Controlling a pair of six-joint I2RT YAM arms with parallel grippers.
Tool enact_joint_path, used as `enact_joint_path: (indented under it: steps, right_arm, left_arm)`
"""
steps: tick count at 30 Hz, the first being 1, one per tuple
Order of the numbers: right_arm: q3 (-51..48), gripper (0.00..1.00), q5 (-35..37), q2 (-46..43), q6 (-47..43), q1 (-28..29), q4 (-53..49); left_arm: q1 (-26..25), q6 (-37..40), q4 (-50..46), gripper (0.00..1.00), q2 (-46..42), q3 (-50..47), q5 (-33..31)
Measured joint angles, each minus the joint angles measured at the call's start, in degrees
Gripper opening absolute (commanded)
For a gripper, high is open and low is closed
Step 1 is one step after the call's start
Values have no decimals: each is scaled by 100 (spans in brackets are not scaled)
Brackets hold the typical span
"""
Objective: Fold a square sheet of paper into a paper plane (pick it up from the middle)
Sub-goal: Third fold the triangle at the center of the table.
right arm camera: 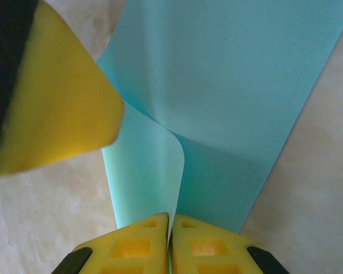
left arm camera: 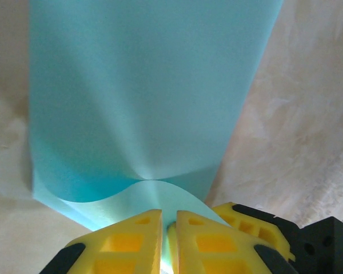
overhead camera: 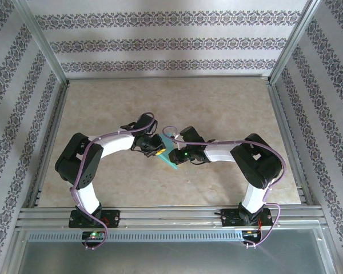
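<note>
The square sheet of paper (overhead camera: 170,154) is teal and hangs bent between both grippers above the table's middle. My left gripper (overhead camera: 159,149) comes from the left and my right gripper (overhead camera: 180,155) from the right, nearly tip to tip. In the left wrist view the yellow fingers of my left gripper (left arm camera: 168,220) are slightly apart over the sheet's near edge, and the paper (left arm camera: 143,85) curves away. My right gripper (right arm camera: 170,221) is shut on a curled edge of the paper (right arm camera: 234,85). The left gripper's yellow finger (right arm camera: 51,97) looms at the upper left.
The beige marbled tabletop (overhead camera: 228,108) lies under the arms, ringed by an aluminium frame (overhead camera: 166,214) and patterned walls (overhead camera: 166,43). The right gripper's finger (left arm camera: 257,222) crowds the left gripper's right side.
</note>
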Motion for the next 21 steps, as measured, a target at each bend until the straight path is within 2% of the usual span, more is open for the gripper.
enact_joint_path:
  steps: [21]
  right_arm:
    - [52,15,-87,42,107,-37,-20]
  left_arm:
    - [-37,-286,365,13,31,-352,-105]
